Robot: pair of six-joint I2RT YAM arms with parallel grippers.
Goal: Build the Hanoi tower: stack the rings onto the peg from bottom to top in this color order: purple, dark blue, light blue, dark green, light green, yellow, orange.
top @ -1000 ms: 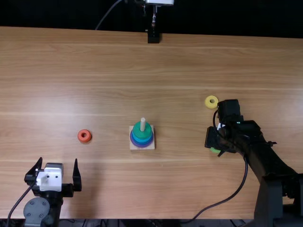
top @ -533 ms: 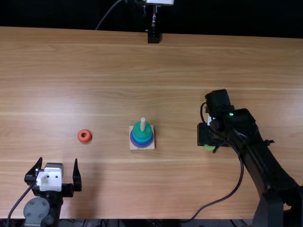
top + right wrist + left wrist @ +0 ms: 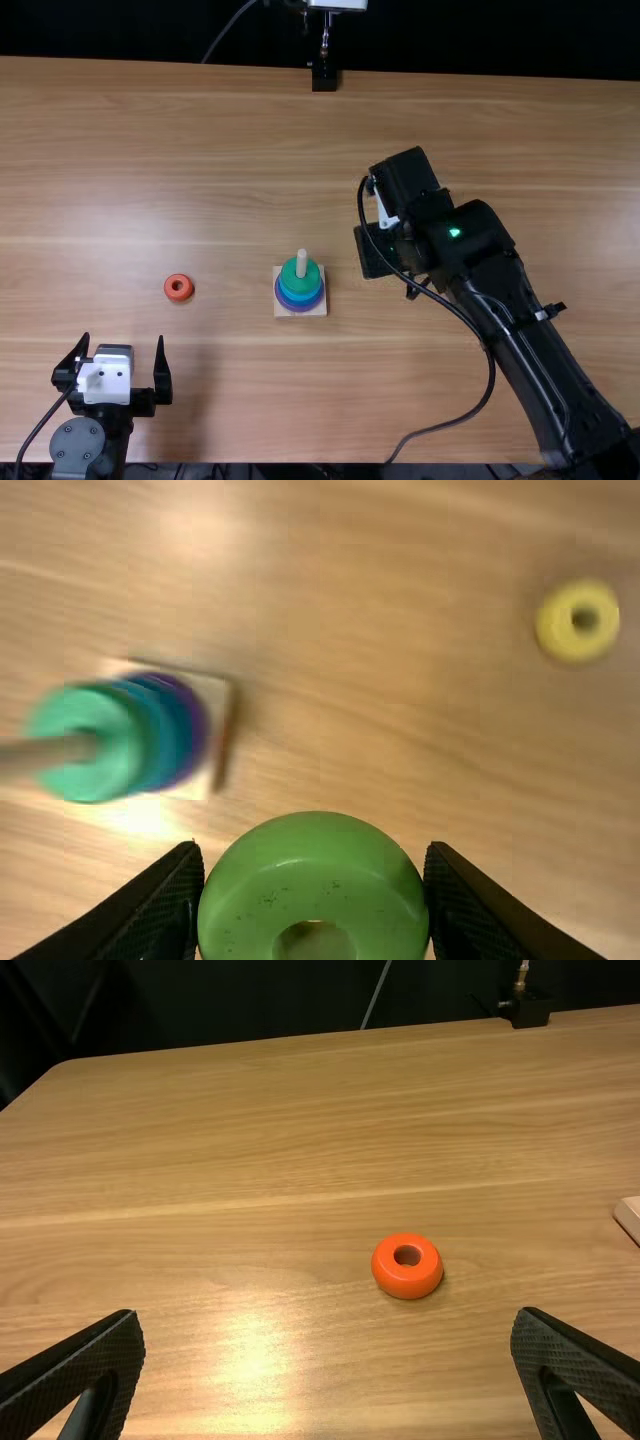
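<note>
While the left gripper (image 3: 120,345) gapes, the right gripper (image 3: 374,250) clasps the light-green ring (image 3: 312,865), seemingly beyond the base's edge (image 3: 318,310)

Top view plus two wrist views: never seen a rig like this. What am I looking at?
Two robot arms, left and right, at a wooden table. The top view looks down from above the near edge; each wrist view comes from a camera on that arm. Mid-table, a peg on a square base carries stacked rings: purple lowest, blue above, dark green on top. The right gripper holds the light green ring. The left gripper is open and empty. Orange and yellow rings lie loose.
</note>
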